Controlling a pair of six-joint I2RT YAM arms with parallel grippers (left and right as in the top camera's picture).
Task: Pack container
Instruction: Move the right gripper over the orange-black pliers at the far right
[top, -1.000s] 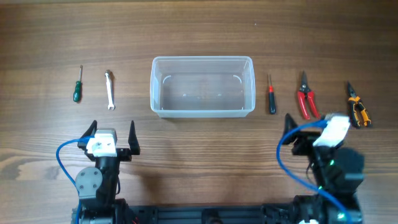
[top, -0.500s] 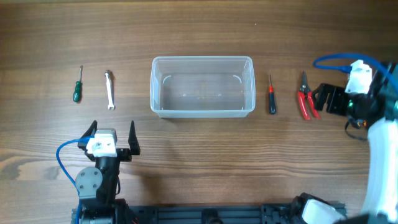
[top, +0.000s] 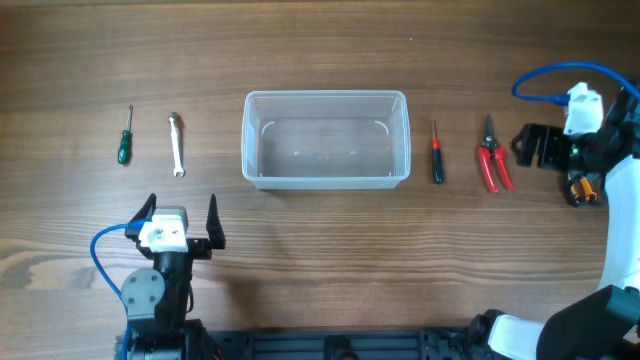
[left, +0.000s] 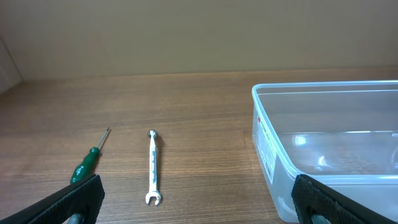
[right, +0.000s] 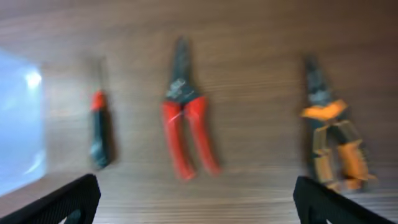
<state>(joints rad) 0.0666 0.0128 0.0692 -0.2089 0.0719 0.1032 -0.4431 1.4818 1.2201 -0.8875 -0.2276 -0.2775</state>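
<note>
The clear plastic container (top: 325, 138) stands empty at the table's middle; its left end shows in the left wrist view (left: 323, 143). My left gripper (top: 181, 222) is open and empty, below a green screwdriver (top: 124, 140) and a small wrench (top: 176, 144). My right gripper (top: 528, 146) is open and empty, raised above the table beside the red pliers (top: 491, 158). It covers most of the orange-handled pliers (top: 583, 189). A red-and-black screwdriver (top: 436, 155) lies right of the container. The right wrist view is blurred and shows that screwdriver (right: 99, 130), the red pliers (right: 186, 127) and the orange pliers (right: 333, 140).
The left wrist view shows the green screwdriver (left: 87, 163) and the wrench (left: 153, 167) ahead on the wood. A blue cable (top: 550, 80) loops over my right arm at the right edge.
My right arm has swung from the near right edge up and out over the tools on the right. It now hovers over the orange pliers. The left arm has not moved.
</note>
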